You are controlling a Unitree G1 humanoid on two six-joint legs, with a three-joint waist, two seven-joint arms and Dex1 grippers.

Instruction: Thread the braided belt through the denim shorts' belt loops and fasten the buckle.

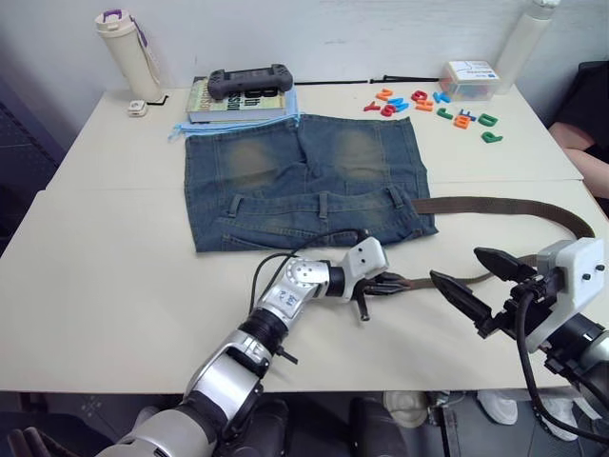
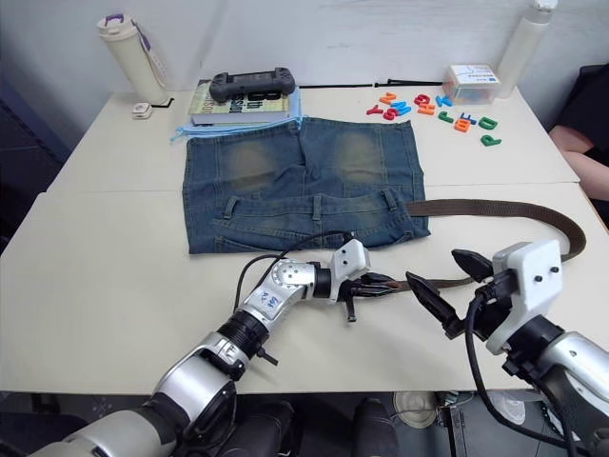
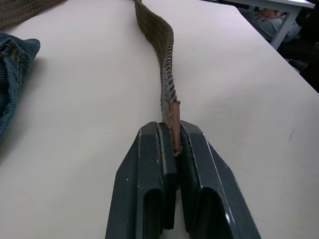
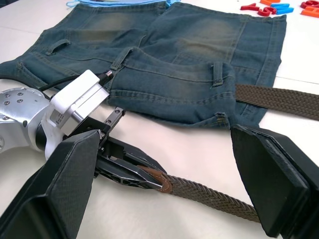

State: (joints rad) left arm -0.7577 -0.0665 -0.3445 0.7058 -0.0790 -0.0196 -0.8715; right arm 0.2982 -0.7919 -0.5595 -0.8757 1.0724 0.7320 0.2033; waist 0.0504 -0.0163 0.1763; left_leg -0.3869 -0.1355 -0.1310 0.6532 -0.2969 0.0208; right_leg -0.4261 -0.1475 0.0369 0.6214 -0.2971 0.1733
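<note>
Left gripper (image 1: 388, 283) of mine pinches the braided belt (image 4: 214, 196) by its tan tip.

From there the strap runs toward 3 o'clock, loops back and enters under the denim shorts (image 1: 304, 181) at their waistband. Right gripper (image 1: 473, 279), fingers spread wide, straddles the strap at 3 o'clock from my left.

- A cream table (image 1: 114, 238) fills most of the frame, a seam running across its middle.
- Denim shorts (image 1: 304, 181) lie flat at upper centre.
- The braided belt (image 1: 504, 206) curves along the right side.
- Upper left: a bottle (image 1: 127, 52), a book (image 1: 238, 103).
- Upper right: coloured letters (image 1: 433, 107), a small box (image 1: 469, 78).
</note>
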